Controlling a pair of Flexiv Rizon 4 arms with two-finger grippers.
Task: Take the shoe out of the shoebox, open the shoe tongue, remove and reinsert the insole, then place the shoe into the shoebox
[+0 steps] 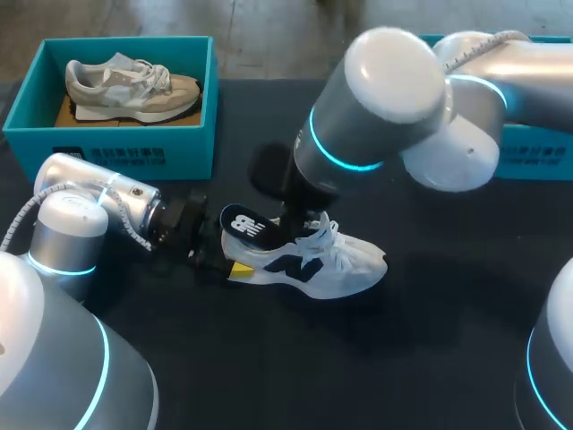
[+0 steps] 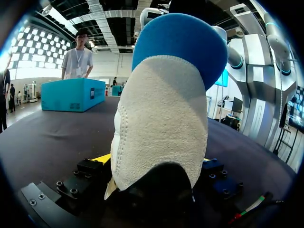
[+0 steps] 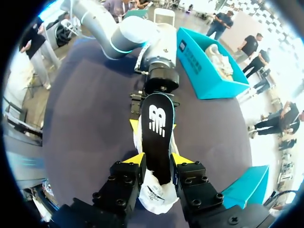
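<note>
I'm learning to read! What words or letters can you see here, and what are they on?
On the black insole: a white logo, a brand mark, left unquoted.
On the white sneaker: a dark side logo, likewise.
On the teal cardboard shoebox: white print, too small to read.
Nothing else readable.

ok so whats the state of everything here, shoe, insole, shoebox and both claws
white shoe: upright on the table, out of the box
insole: partly out of the shoe, heel end raised over the heel
left claw: shut on the white shoe's heel
right claw: shut on the insole
shoebox: open, no lid on it
grey shoe: lying inside the shoebox
</note>
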